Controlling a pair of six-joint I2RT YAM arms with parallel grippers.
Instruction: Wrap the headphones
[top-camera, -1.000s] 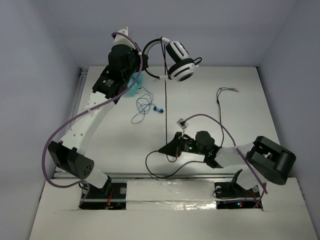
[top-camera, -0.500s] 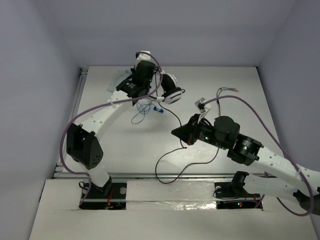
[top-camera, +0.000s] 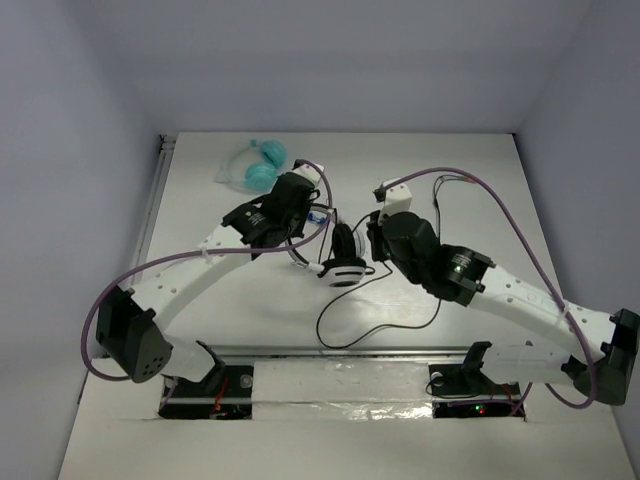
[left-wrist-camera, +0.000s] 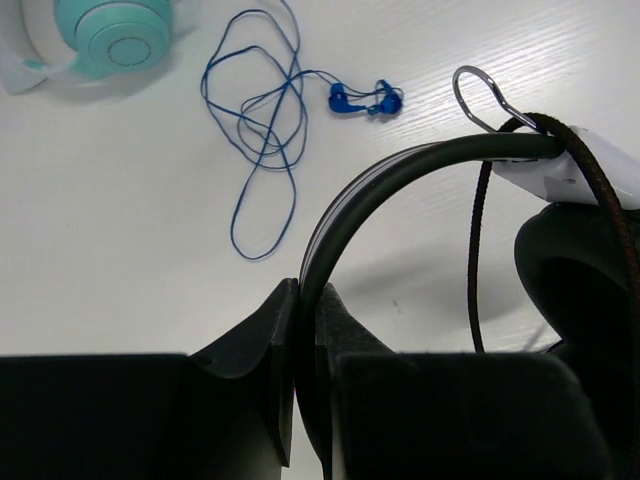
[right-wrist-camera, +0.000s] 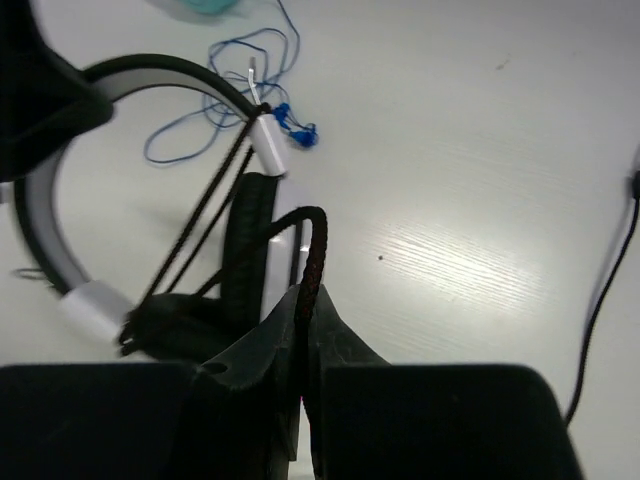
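Headphones (top-camera: 345, 262) sit near the middle of the top view, held up between your two arms over the white counter (top-camera: 480, 220). One white earcup with its black pad faces down toward the lower centre of the frame, but you cannot tell from these views whether it touches the counter. Your left pincer (left-wrist-camera: 300, 300) is clamped on the black headband: in the left wrist view the band rises from between the two fingers and arcs toward the upper right, where it meets the white slider and a small metal ring. Your right pincer (right-wrist-camera: 302, 300) is closed on the cable (right-wrist-camera: 312, 250), a thin braided cord that stands up from between the fingertips and bends left toward the earcup at the centre of that view. In the top view the rest of the cable hangs below the earcup, loops across the lower middle of the counter and swings back up toward the right arm. A pair of teal headphones (top-camera: 262, 165) lies at the upper left of the counter, well apart from the held pair. Blue earbuds (left-wrist-camera: 365, 98) with their tangled blue wire lie on the counter just beyond the headband, between it and the teal pair.
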